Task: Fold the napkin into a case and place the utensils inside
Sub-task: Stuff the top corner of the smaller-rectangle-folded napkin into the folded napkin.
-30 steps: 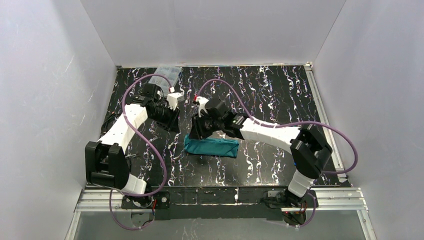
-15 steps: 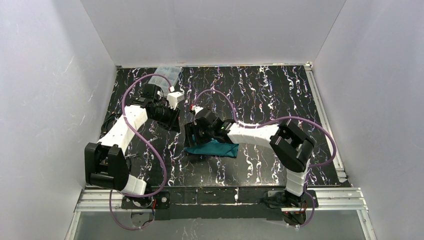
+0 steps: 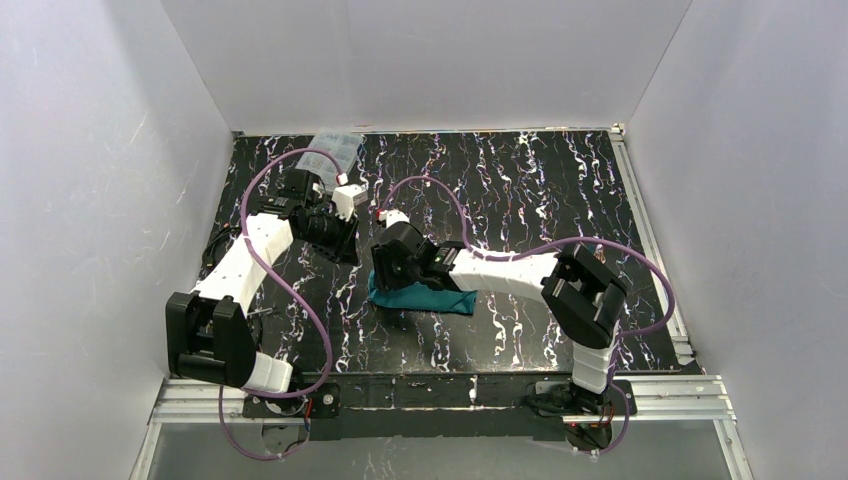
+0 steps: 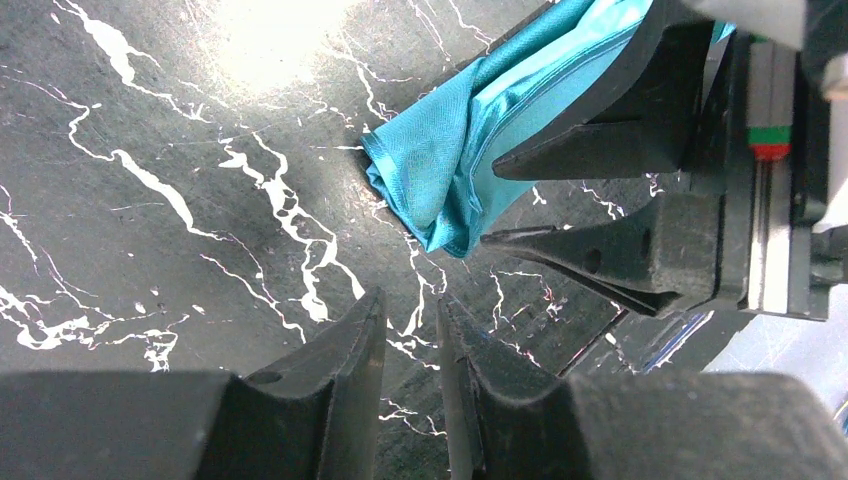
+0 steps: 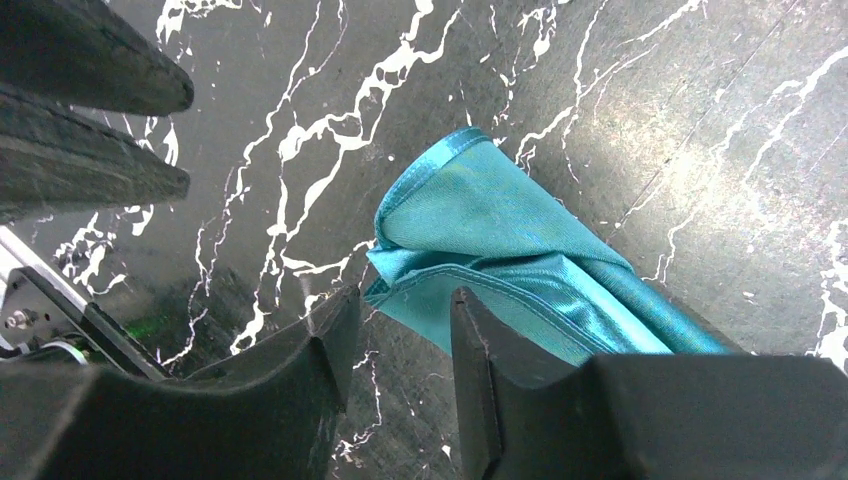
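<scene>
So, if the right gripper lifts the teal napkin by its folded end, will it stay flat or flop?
Probably floppy: the napkin lies in soft creased layers, so once lifted it should sag and may unfold. Its satin sheen suggests it could slip from the right gripper, whose jaws stand apart at its end. It looks thin, so likely light.

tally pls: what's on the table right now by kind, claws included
teal napkin, folded: 1
clear plastic box, far left corner: 1
claws: 2 (left claw, right claw)
Total: 4
</scene>
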Robot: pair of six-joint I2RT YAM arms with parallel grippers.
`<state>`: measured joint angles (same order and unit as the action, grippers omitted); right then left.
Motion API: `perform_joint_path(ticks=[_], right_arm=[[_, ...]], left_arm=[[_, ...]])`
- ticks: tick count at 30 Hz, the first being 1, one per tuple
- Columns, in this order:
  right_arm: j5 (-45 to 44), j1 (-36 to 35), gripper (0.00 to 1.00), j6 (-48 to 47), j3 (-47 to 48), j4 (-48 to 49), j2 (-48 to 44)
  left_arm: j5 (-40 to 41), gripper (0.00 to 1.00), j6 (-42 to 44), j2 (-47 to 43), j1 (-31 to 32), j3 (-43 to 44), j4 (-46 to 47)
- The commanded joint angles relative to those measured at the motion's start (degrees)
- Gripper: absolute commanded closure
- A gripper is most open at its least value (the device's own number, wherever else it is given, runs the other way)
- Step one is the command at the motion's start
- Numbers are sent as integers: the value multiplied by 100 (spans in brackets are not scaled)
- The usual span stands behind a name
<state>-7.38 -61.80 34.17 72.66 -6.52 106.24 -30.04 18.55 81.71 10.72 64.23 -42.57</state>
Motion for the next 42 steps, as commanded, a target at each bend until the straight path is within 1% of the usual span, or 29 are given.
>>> perform_joint_path(ticks=[1,2,6,7,9,10,11,13,14,16,18,20,22,25,29,35,38,42], right_arm=[[-144,-4,56,-29,292,107,25],[-157,-3,58,-37,292,123,36],[-195,-2,77,-34,303,142,74],[-200,-2,79,-29,294,139,73],[-203,4,80,-24,276,133,60],[-203,9,79,-13,263,121,54],[-203,10,73,-8,247,111,29],[-236,2,54,6,211,56,-60],[-264,7,48,8,186,32,-108],[-428,5,45,25,150,-82,-223],[-633,-15,46,100,87,-198,-354],[-755,-46,50,249,-44,-189,-469],[-612,-63,52,390,-181,-29,-493],[-293,-110,53,589,-191,14,-288],[-163,-139,53,634,-143,116,-139],[-128,-132,47,609,-31,226,-35],[-155,-127,48,606,86,196,109],[-281,-114,49,593,300,-77,283]], left_arm=[[-75,76,148,-121,9,88,-222],[-68,75,172,-133,9,63,-223],[-127,76,239,-174,15,12,-217],[-166,76,244,-173,17,2,-222],[-210,75,222,-174,18,-4,-212],[-223,75,209,-169,18,-21,-190],[-248,74,217,-173,13,-30,-188],[-252,75,243,-174,29,-54,-190],[-244,75,258,-176,34,-71,-188],[-233,74,266,-178,35,-94,-183],[-215,75,284,-175,35,-111,-182],[-213,75,295,-187,35,-120,-183],[-213,75,307,-196,35,-116,-183],[-205,75,301,-167,31,-69,-193],[-230,75,319,-174,33,-23,-213],[-196,76,399,-230,35,-84,-220],[-203,76,425,-228,35,-95,-225],[-219,76,502,-221,31,-109,-239]])
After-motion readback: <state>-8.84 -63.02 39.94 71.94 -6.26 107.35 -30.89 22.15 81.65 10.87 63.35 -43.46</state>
